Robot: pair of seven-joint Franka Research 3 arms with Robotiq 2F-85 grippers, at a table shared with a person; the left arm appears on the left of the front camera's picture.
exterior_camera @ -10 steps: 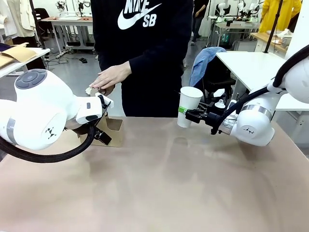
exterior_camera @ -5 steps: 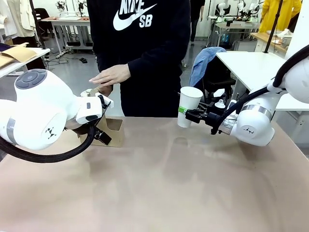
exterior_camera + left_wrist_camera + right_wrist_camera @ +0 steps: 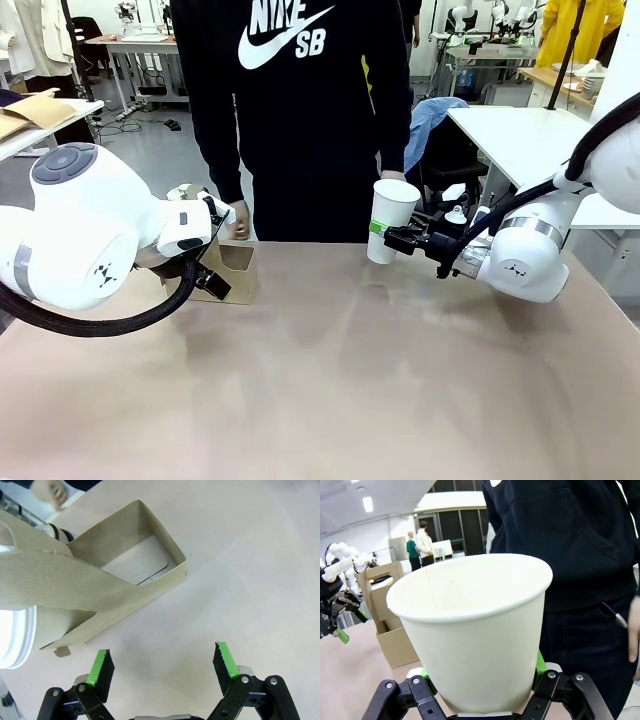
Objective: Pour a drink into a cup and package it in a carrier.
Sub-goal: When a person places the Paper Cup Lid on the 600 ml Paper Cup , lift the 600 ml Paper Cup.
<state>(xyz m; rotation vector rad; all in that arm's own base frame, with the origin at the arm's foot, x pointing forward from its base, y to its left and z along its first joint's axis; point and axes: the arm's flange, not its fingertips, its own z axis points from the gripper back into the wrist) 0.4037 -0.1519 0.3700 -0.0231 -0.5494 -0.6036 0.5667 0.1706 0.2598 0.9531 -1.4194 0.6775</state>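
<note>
My right gripper (image 3: 388, 238) is shut on the cup (image 3: 390, 218), a tall white paper cup held upright above the table's far right. In the right wrist view the green pads (image 3: 538, 662) clamp the middle of the cup (image 3: 475, 625), which looks empty. The carrier (image 3: 230, 268), brown cardboard, stands at the far left edge. My left gripper (image 3: 212, 278) hovers right beside it, and the carrier (image 3: 135, 575) lies just beyond my open left gripper (image 3: 162, 662). A clear bottle end (image 3: 20, 512) peeks from behind the carrier; the drink itself is hidden.
A person in a black hoodie stands at the far edge, one hand (image 3: 240, 218) low near the carrier and the other (image 3: 392, 177) just above the cup's rim. A white lidded cup (image 3: 12, 635) sits in the carrier's far slot. The brown tabletop (image 3: 330, 380) stretches bare in front.
The person's hand, held out over the carrier before, has dropped to the side. Both arms and the cup have stayed put.
</note>
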